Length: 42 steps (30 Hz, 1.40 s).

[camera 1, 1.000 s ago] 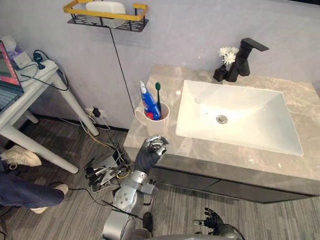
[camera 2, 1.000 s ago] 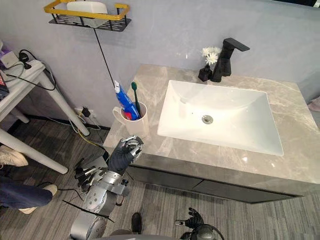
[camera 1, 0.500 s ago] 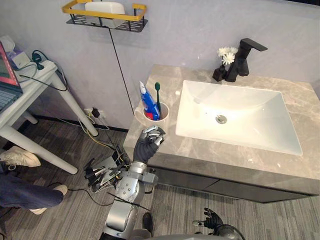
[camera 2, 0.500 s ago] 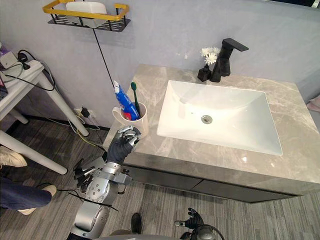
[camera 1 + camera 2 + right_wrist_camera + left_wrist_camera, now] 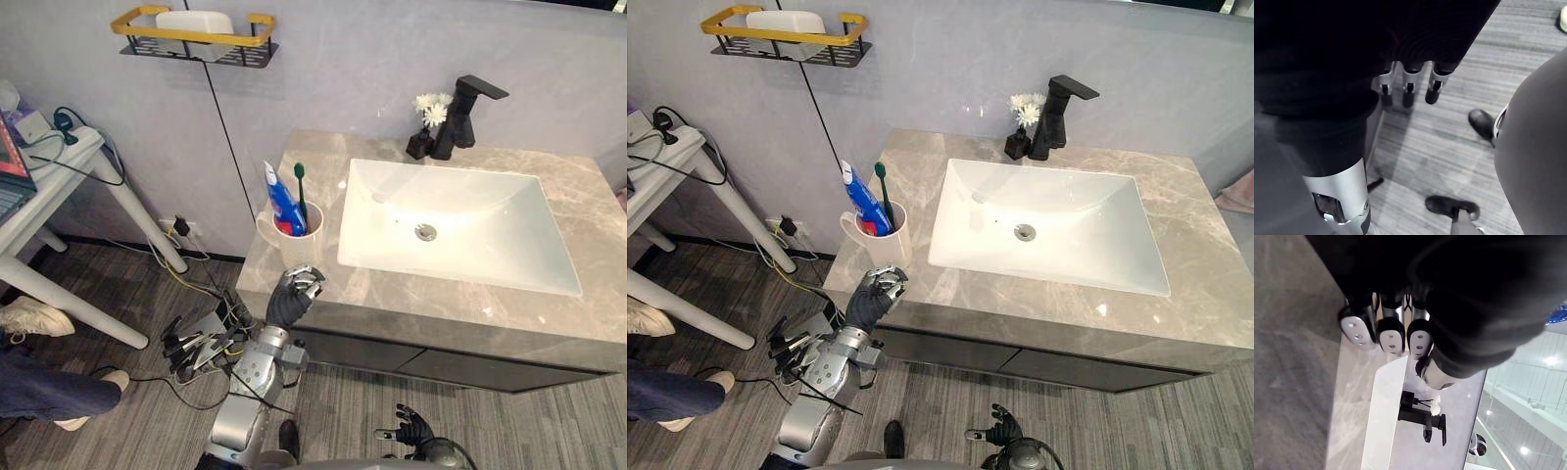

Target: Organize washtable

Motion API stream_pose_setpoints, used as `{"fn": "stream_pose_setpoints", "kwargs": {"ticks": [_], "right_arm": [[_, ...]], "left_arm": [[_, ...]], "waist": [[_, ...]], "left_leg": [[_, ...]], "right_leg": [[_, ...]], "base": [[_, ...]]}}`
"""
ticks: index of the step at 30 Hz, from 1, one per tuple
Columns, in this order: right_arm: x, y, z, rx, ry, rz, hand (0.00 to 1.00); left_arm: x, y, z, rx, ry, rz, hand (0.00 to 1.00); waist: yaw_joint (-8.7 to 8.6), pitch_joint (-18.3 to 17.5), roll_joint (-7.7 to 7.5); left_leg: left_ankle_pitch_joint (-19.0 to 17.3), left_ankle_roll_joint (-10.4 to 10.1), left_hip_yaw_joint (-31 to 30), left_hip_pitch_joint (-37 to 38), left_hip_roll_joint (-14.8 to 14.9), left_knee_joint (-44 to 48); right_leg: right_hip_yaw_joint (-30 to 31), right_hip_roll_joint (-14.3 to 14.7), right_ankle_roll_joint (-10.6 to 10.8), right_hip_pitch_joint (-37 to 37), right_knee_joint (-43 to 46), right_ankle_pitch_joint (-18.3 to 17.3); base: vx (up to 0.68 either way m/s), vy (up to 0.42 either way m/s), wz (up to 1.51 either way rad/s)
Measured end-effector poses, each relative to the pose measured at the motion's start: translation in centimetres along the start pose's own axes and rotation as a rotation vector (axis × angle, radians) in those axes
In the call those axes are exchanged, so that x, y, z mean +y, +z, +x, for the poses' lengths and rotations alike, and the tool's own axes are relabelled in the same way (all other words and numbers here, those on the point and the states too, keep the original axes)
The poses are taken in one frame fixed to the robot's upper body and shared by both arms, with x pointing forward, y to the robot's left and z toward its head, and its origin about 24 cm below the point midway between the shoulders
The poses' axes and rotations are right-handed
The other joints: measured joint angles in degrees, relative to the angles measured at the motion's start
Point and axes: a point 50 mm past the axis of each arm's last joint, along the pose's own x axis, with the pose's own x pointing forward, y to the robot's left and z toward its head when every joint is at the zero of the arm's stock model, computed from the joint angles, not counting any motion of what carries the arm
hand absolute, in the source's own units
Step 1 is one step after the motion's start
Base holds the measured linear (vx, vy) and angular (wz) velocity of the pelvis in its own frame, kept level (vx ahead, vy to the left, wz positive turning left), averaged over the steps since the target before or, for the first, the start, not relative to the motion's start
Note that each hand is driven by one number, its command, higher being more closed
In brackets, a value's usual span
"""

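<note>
A white cup stands at the counter's left end and holds a blue toothpaste tube and a green toothbrush. My left hand hovers at the counter's front-left edge, just in front of the cup and apart from it. Its fingers are curled and hold nothing. A black faucet and a small black vase of white flowers stand behind the white sink. My right hand hangs low near the floor, its fingers straight.
The marble counter runs wide to the right of the sink. A yellow-rimmed wire shelf with a white soap bar hangs on the wall at upper left. A white table and a person's leg and shoe are at left.
The whole view has shifted slightly. My left hand rose close to the cup half a second ago and now sits a little lower, at the counter's edge, still curled.
</note>
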Motion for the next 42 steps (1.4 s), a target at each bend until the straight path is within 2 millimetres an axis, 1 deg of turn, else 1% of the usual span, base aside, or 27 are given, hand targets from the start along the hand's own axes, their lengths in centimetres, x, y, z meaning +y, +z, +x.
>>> {"fn": "stream_pose_setpoints", "kwargs": {"ticks": [5, 9, 26, 30, 33, 37, 41, 42], "right_arm": [[0.1, 0.2, 0.0, -0.009, 0.003, 0.001, 0.0], [0.3, 0.5, 0.1, -0.019, 0.021, 0.002, 0.0], [0.5, 0.6, 0.1, -0.024, 0.027, 0.006, 0.0], [0.6, 0.6, 0.1, -0.027, 0.028, 0.006, 0.0], [0.7, 0.9, 0.1, -0.037, 0.036, -0.005, 0.0], [0.7, 0.9, -0.1, -0.048, 0.034, -0.002, 0.0], [0.7, 1.1, 0.0, -0.06, 0.035, -0.001, 0.0], [0.7, 1.2, 0.0, -0.062, 0.034, -0.001, 0.0]], "left_arm": [[0.4, 0.2, 0.9, -0.005, 0.016, 0.013, 1.0], [0.9, 0.3, 0.9, -0.01, 0.044, 0.017, 1.0], [1.0, 0.4, 1.2, -0.012, 0.065, 0.039, 1.0], [1.1, 0.6, 2.0, -0.017, 0.067, 0.066, 1.0], [1.7, 0.9, 2.6, -0.03, 0.098, 0.081, 1.0], [2.0, 1.2, 3.4, -0.04, 0.12, 0.12, 1.0], [3.1, 1.7, 3.9, -0.051, 0.173, 0.16, 1.0], [3.4, 1.7, 3.9, -0.051, 0.187, 0.163, 1.0]], "waist": [[-0.41, 0.04, -0.06], [-1.58, 0.08, -0.14], [-1.68, 0.43, -0.73], [-1.74, 0.51, -0.9], [-1.89, 0.69, -1.19], [-2.01, 0.96, -1.65], [-3.2, 0.96, -1.64], [-3.26, 0.96, -1.64]], "left_leg": [[-0.03, -0.01, 0.42, 0.02, 0.07, 0.0], [-0.09, -0.08, 0.5, 0.12, 0.08, 0.0], [-0.24, -0.24, 0.85, 0.74, 0.24, 0.0], [-0.28, -0.29, 1.53, 0.76, 0.28, 0.0], [-0.35, -0.38, 2.05, 0.76, 0.43, 0.0], [-0.45, -0.51, 2.15, 0.88, 0.5, 0.01], [-0.56, -0.65, 2.33, 0.96, 0.59, 0.02], [-0.66, -0.79, 2.53, 1.07, 0.66, 0.02]], "right_leg": [[0.09, 0.0, 0.01, -0.03, -0.08, 0.03], [0.09, 0.01, 0.15, 0.08, -0.08, 0.14], [0.34, 0.04, 0.14, 0.25, -0.11, 0.18], [0.64, 0.04, 0.14, 0.14, -0.11, 0.18], [1.21, 0.1, 0.13, 0.03, -0.1, 0.19], [1.55, 0.15, 0.13, -0.05, -0.11, 0.19], [1.75, 0.22, 0.12, -0.09, -0.11, 0.2], [1.95, 0.26, 0.12, -0.1, -0.12, 0.2]], "base": [[0.01, 0.021, -0.04], [0.01, 0.016, 0.01], [0.0, 0.005, -0.01], [0.01, 0.013, -0.04], [0.02, 0.024, -0.1], [0.01, 0.015, -0.04], [0.0, 0.003, -0.02], [0.02, 0.016, -0.09]]}}
